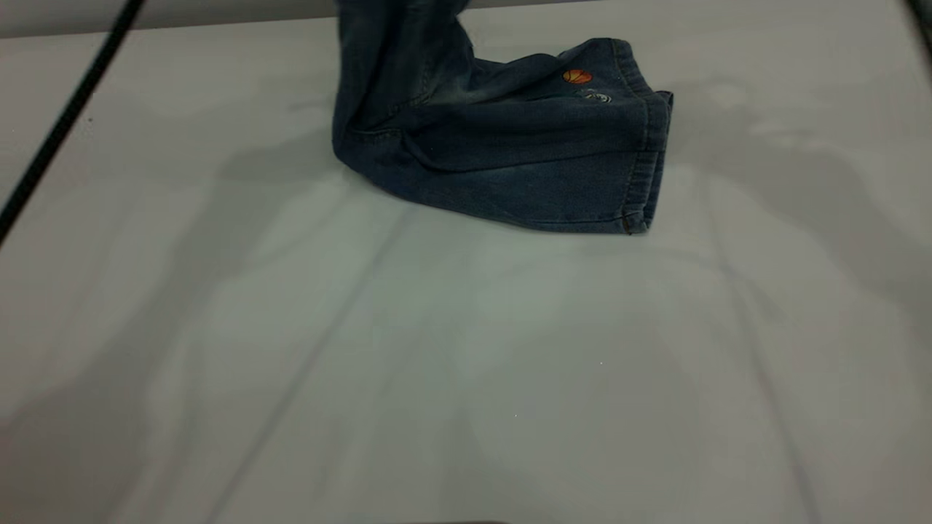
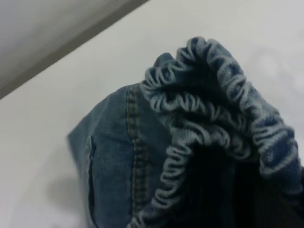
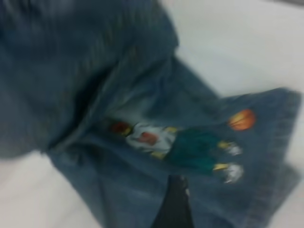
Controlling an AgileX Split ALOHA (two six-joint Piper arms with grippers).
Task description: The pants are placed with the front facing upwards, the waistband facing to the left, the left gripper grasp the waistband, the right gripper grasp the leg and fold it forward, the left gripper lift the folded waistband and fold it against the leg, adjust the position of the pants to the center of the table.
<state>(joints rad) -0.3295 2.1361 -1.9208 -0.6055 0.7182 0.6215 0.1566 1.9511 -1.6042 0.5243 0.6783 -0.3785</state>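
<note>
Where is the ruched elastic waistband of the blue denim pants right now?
The gathered dark-blue denim waistband is lifted off the white table, filling the left wrist view; in the exterior view, the denim rises out of frame at top centre, left of the folded legs' hems.

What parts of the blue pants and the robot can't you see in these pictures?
- Exterior view: the lifted end of the pants runs off the top edge, so the gripper holding it is out of sight.
- Left wrist view: the waistband fills the picture and hides the left gripper.
- Right wrist view: the cartoon print is blurred; only a dark tip of the right gripper shows, open or shut unclear.
- Exterior view: neither arm shows on the table.
</note>
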